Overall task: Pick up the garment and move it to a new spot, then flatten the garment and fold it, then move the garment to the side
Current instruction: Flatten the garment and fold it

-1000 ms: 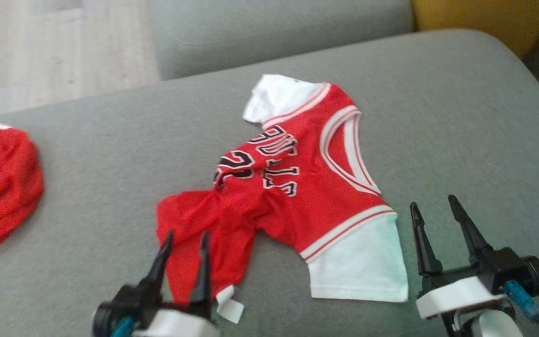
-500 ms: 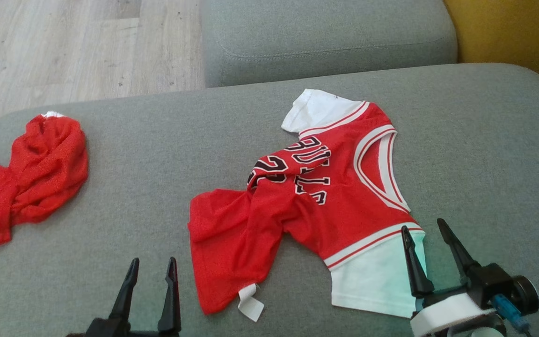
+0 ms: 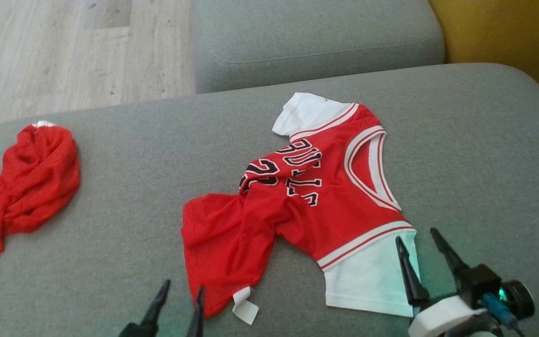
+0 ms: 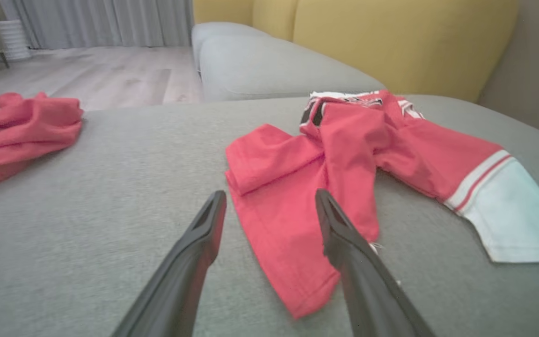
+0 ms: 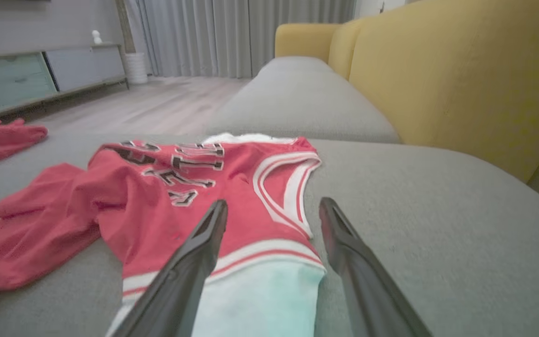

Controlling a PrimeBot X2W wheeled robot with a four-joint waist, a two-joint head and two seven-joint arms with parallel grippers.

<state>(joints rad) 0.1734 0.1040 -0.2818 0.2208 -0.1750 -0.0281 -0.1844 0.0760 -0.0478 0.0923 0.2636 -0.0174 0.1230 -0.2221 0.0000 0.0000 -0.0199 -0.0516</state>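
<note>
**Head view:** A red mesh basketball jersey with white sleeves and black lettering (image 3: 339,201) is lying crumpled at the centre of the grey fabric sofa seat (image 3: 124,201), not yet flattened. The left gripper (image 3: 183,285), jaws spread wide and empty, is being brought nearer the jersey's lower hem than half a second ago. The right gripper (image 3: 415,235), equally wide and empty, is being held at the near white sleeve. A fresh two-handed grasp for flattening is judged to be in preparation. A crumpled red cloth (image 3: 31,173) is being left well apart on the left.

**Left wrist view:** The twisted red hem is being framed between the parted fingers, ungripped.

**Right wrist view:** The striped band and white sleeve are being framed likewise. A pale wooden floor (image 5: 157,103), yellow upholstered backrest (image 5: 438,70), grey curtains (image 5: 232,37) and low cabinet (image 5: 40,75) are being shown beyond
</note>
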